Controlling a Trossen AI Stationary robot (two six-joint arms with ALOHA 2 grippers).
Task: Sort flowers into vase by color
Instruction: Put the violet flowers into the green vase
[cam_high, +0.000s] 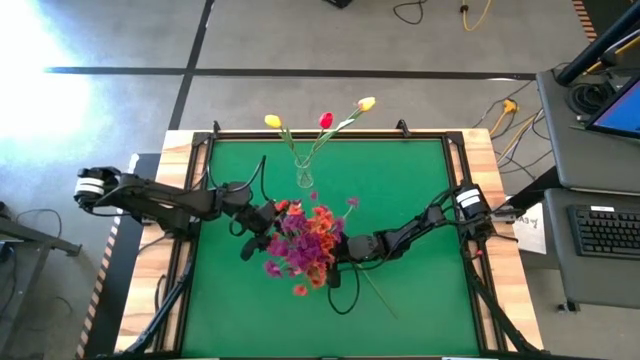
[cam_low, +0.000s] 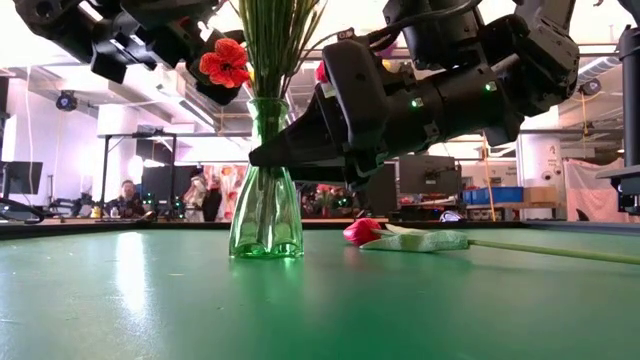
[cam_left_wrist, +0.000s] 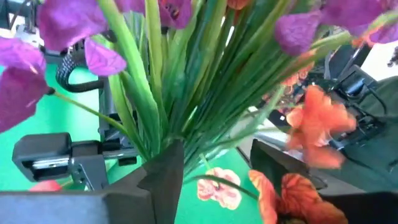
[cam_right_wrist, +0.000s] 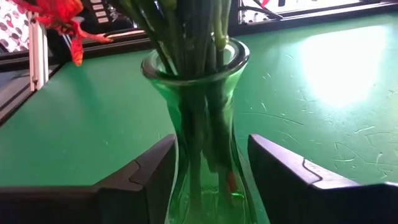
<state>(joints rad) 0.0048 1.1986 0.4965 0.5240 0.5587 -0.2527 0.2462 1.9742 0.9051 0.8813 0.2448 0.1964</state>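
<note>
A bunch of purple and orange-red sprays (cam_high: 305, 245) stands in a green-looking glass vase (cam_right_wrist: 202, 124) at the table's middle. My right gripper (cam_right_wrist: 211, 168) is open and level, one finger on either side of that vase's body. My left gripper (cam_left_wrist: 217, 162) is open at the green stems (cam_left_wrist: 186, 81) above the vase; the bundle passes close by one fingertip. A small clear vase (cam_high: 304, 178) with yellow and pink-red tulips stands at the far edge. One pink-red tulip (cam_low: 365, 232) lies flat on the mat beside the middle vase. My left gripper is open, and the stem bundle (cam_left_wrist: 177, 134) runs right beside one fingertip (cam_left_wrist: 165, 171); I cannot tell whether it touches. My right gripper has its fingers (cam_right_wrist: 152, 171) close along the vase's sides, level with the table; I cannot tell whether they touch the glass.
The lying tulip's stem (cam_high: 378, 297) runs toward the near right of the green mat (cam_high: 420, 200). Black cables loop beside both arms. A dark frame (cam_high: 330, 135) borders the mat. Free mat lies at the near left and far right.
</note>
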